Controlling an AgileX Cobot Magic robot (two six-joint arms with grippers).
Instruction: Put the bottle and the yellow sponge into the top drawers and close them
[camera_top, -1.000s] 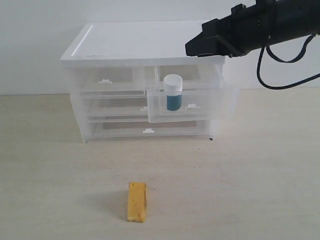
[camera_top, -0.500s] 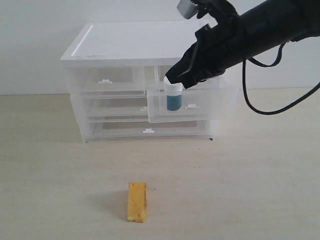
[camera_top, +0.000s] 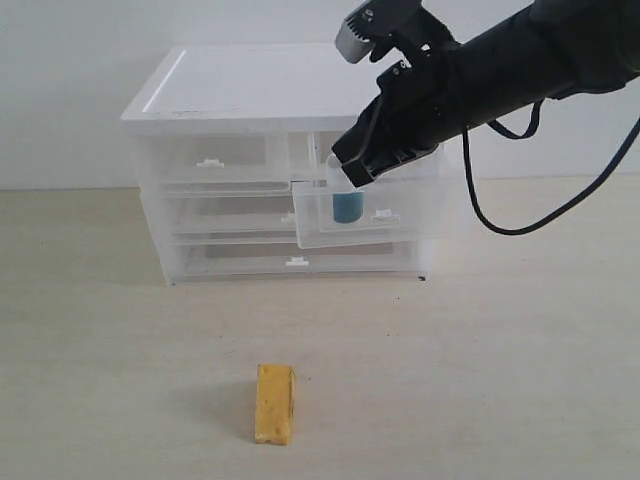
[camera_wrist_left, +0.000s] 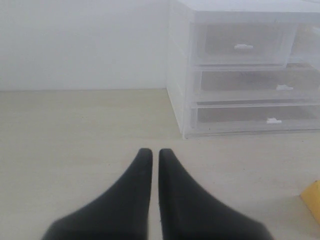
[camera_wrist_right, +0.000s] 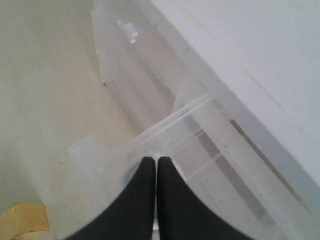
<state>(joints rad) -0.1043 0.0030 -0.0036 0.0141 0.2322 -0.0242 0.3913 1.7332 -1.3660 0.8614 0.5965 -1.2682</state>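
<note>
Nearest the camera, the yellow sponge (camera_top: 273, 404) is noted at lower centre of the exterior frame, flat on the table (camera_top: 500, 380), long axis running toward the cabinet. A corner of it also shows in the left wrist view, where the left claw (camera_wrist_left: 151, 160) is seen with jaws pressed together, holding nothing. The left arm is therefore judged the nearer one for the sponge.

Farther back, at frame centre, the right one of the top drawers (camera_top: 420, 225) is pulled out. The bottle (camera_top: 348, 207) stands upright in its left end. The right claw (camera_top: 347, 172) is placed directly over the cap (now hidden by it), jaws closed tip to tip, gripping nothing. The drawer front lies below and toward the camera from this claw, so a closing push would have to be started from outside that face.

Against one second ago: the right claw was high at upper right, cap exposed. It has since been lowered and narrowed. Bottle and sponge are unmoved.
</note>
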